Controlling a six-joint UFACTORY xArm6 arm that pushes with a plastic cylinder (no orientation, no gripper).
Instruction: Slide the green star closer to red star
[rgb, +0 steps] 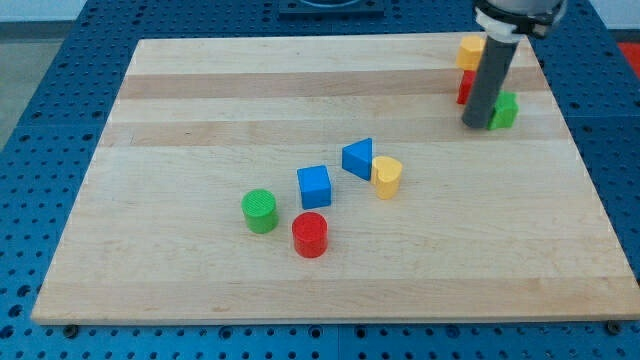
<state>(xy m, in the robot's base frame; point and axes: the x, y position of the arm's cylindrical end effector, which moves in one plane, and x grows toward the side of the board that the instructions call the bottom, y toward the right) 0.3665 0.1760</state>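
The green star (505, 110) lies near the view's top right, partly hidden behind my rod. The red star (465, 88) shows only as a sliver just left of the rod, up and to the left of the green star. My tip (477, 124) rests on the board touching the green star's left side, just below the red star. A yellow block (470, 51) sits right above the red star.
Near the board's middle lie a blue triangle (358, 158), a yellow heart (387, 176), a blue cube (314, 185), a green cylinder (260, 211) and a red cylinder (310, 235). The wooden board's right edge (570, 130) runs close to the green star.
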